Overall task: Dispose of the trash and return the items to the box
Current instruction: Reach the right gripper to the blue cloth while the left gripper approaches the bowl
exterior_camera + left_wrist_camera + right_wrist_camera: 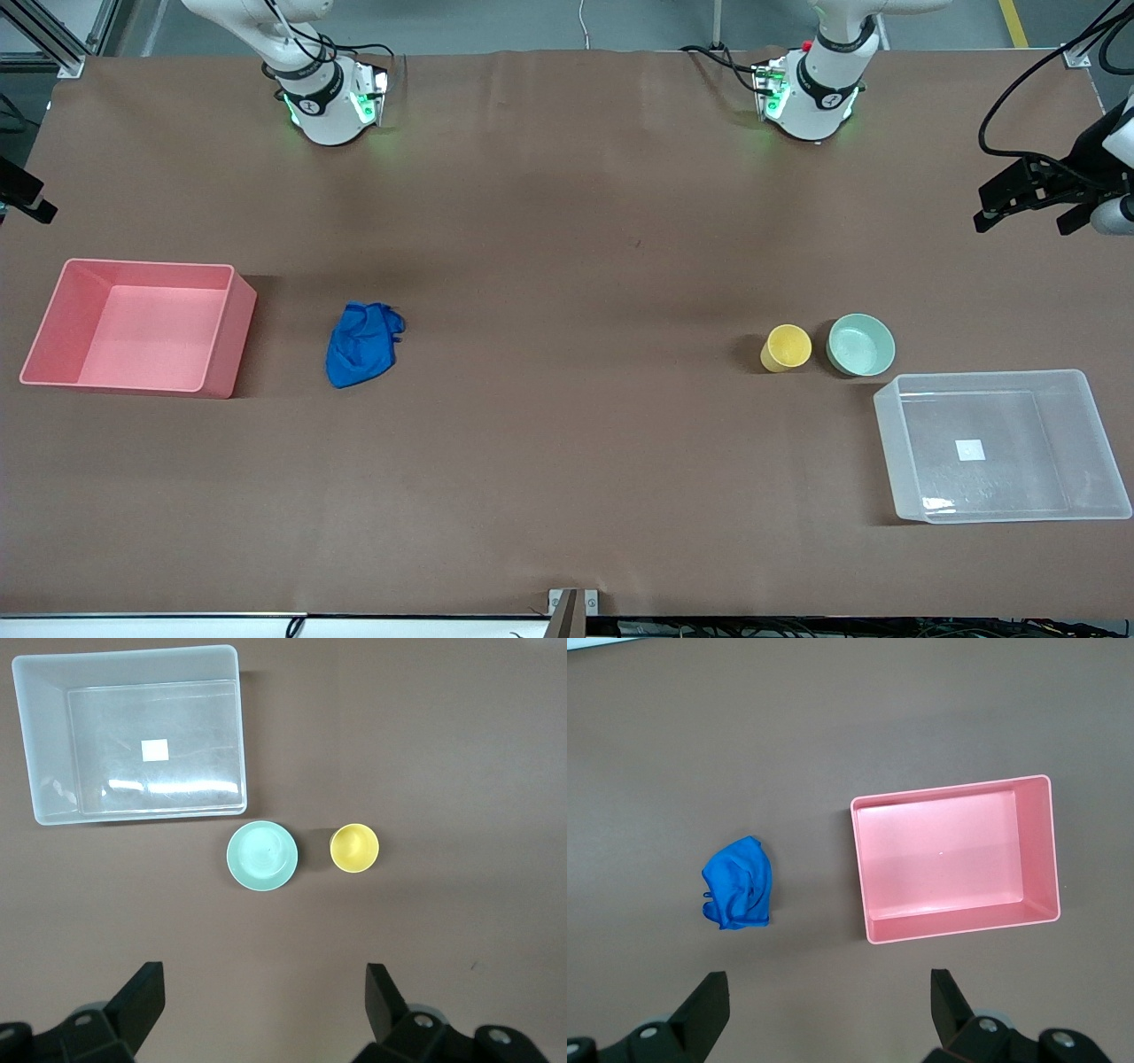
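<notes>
The blue cloth wad [361,343] lies on the brown table beside the pink bin [142,326], toward the right arm's end. It also shows in the right wrist view [739,883]. The yellow cup [786,347] and the mint-green bowl [860,344] stand upright side by side, a little farther from the front camera than the clear box [1001,445]. The left wrist view shows the cup [354,848], the bowl [262,855] and the empty box [49,771]. My left gripper [264,973] is open, high over bare table. My right gripper [826,979] is open, high over bare table.
The pink bin [957,859] is empty. Both arm bases [328,102] [811,97] stand at the table's edge farthest from the front camera. My black grippers [1032,190] [22,195] reach in over both ends of the table.
</notes>
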You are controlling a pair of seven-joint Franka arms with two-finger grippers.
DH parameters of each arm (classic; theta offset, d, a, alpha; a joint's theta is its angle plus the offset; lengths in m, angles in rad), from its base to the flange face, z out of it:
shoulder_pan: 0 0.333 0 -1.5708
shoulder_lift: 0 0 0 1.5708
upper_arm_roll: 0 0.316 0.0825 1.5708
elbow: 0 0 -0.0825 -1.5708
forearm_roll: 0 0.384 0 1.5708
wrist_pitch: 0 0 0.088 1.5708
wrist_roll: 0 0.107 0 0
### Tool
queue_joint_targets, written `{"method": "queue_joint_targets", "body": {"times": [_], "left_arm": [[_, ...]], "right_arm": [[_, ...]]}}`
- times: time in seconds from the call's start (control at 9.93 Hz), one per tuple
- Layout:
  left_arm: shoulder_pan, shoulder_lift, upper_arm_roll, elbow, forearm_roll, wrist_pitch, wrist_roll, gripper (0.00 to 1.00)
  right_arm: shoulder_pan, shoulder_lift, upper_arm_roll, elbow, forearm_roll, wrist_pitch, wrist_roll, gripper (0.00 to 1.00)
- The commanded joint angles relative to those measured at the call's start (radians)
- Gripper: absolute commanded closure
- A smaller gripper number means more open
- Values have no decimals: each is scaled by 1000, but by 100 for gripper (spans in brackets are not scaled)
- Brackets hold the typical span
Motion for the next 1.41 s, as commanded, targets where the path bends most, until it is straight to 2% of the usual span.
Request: {"method": "queue_joint_targets", "body": {"times": [0.0,0.4,0.5,0.6,0.71,0.81,0.91,1.11,1.31], "left_arm": [[-10,-1,6,-42,24,23,-11,0],[-9,30,6,-28,25,37,-9,0],[-9,35,6,-29,27,37,-9,0],[-7,50,6,-31,27,46,-8,0],[3,67,8,-39,28,69,-8,1],[20,113,5,-43,27,93,6,2],[25,152,5,-55,27,122,9,2],[31,156,6,-193,27,284,12,2],[62,160,5,-313,28,441,33,2]], "right_arm": [[9,3,-9,8,1,-9,-7,0],[12,3,-6,1,3,-10,10,0],[16,3,13,-5,4,-10,45,0],[12,16,78,-24,3,-12,136,0],[16,38,114,-59,4,10,181,0],[22,82,149,-109,12,63,194,0],[23,116,178,-210,12,179,199,0],[45,170,180,-426,12,452,212,0],[114,269,182,-546,11,671,335,0]]}}
